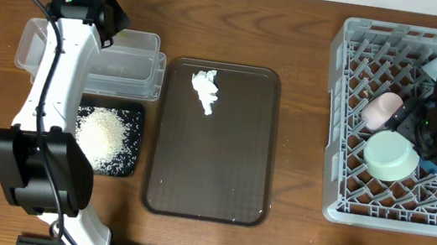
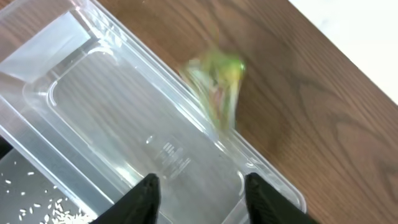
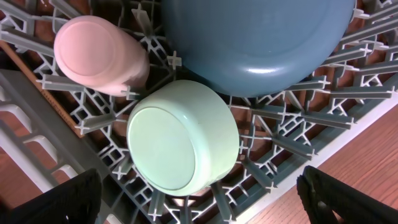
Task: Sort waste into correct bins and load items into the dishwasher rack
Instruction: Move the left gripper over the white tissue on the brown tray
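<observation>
Bench: brown wood [image 1: 299, 150], nothing much beyond it in view.
Overhead, left edge: clear tub [image 1: 129, 64] up in the far left corner, and the black tray [image 1: 133, 141] just nearer along that edge with the rice [image 1: 103, 133] piled in it.
Overhead, middle: brown serving tray [image 1: 213, 164] holding only the tissue [image 1: 206, 91], at its far end.
Overhead, right edge: rack [image 1: 346, 114] with the pink cup [image 1: 381, 110] and mint bowl [image 1: 392, 155] in it.
Left wrist: left claw [image 2: 202, 190] is spread and empty above the tub. The wrapper [image 2: 214, 87] is a yellow-green smear at the tub's far rim, and I can't tell if it's inside or out on the wood.
Right wrist: right claw [image 3: 205, 199] is spread wide and holding nothing, over the upside-down mint bowl. The cup and the blue dish [image 3: 261, 37] are right beside the bowl.
Handling, wrapper: I'd guess it weighs nothing, crinkly and slick, so pinch a folded edge.
Handling, tissue: soft and squashy, looks like the last bit of waste. Pinch the top of the bunch and it should lift easily.
</observation>
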Available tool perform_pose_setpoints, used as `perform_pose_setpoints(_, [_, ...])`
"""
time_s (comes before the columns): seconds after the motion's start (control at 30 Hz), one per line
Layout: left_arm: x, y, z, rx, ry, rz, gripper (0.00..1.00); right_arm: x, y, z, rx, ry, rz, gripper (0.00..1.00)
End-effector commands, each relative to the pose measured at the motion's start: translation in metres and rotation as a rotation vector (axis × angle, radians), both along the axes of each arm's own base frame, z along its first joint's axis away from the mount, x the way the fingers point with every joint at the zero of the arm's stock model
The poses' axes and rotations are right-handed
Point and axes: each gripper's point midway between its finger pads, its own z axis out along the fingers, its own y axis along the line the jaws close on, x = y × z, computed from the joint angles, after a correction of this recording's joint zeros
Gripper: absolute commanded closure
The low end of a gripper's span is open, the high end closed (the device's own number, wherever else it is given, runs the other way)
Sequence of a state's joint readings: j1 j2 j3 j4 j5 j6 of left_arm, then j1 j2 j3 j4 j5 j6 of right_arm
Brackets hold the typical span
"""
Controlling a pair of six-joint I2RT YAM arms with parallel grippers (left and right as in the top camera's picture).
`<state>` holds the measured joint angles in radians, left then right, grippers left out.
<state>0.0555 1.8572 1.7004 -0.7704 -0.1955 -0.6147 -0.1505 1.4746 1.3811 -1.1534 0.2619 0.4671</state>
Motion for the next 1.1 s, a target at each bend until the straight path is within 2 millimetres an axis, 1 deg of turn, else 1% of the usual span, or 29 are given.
perform_pose_setpoints(0.0, [-0.003,-0.003,-0.007,-0.035,0.017,0.023,0.50,0.001,-0.002,0.002,-0.007,-0.009,-0.017,0.01])
perform_pose_setpoints(0.23, [-0.007,-0.006,-0.009,-0.065,0.027,0.047,0.51,0.001,-0.002,0.002,-0.007,-0.009,-0.017,0.01])
perform_pose_setpoints(0.33, [-0.005,-0.006,-0.009,-0.065,0.020,0.047,0.54,0.001,-0.002,0.002,-0.007,-0.009,-0.017,0.01])
perform_pose_setpoints(0.4, [-0.005,-0.007,-0.008,-0.065,0.018,0.043,0.54,0.001,-0.002,0.002,-0.007,-0.009,-0.017,0.01])
perform_pose_setpoints(0.47, [-0.003,-0.016,-0.009,-0.061,0.032,-0.032,0.54,0.001,-0.002,0.002,-0.007,-0.009,-0.017,0.01])
perform_pose_setpoints(0.6, [0.002,-0.048,-0.011,-0.073,0.055,-0.313,0.54,0.001,-0.002,0.002,-0.007,-0.009,-0.017,0.01])
perform_pose_setpoints(0.7, [0.002,-0.071,-0.010,-0.094,0.056,-0.465,0.54,0.001,-0.002,0.002,-0.007,-0.009,-0.017,0.01])
perform_pose_setpoints(0.77, [0.000,-0.093,-0.010,-0.127,0.052,-0.576,0.54,0.001,-0.002,0.002,-0.007,-0.009,-0.017,0.01])
perform_pose_setpoints(0.87, [-0.007,-0.129,-0.009,-0.163,0.054,-0.752,0.54,0.001,-0.002,0.002,-0.007,-0.009,-0.017,0.01])
perform_pose_setpoints(1.0, [-0.022,-0.174,-0.012,-0.121,0.086,-0.944,0.53,0.001,-0.002,0.002,-0.007,-0.009,-0.017,0.01])
perform_pose_setpoints(1.07, [-0.029,-0.193,-0.014,-0.097,0.104,-0.994,0.49,0.001,-0.002,0.002,-0.007,-0.009,-0.017,0.01])
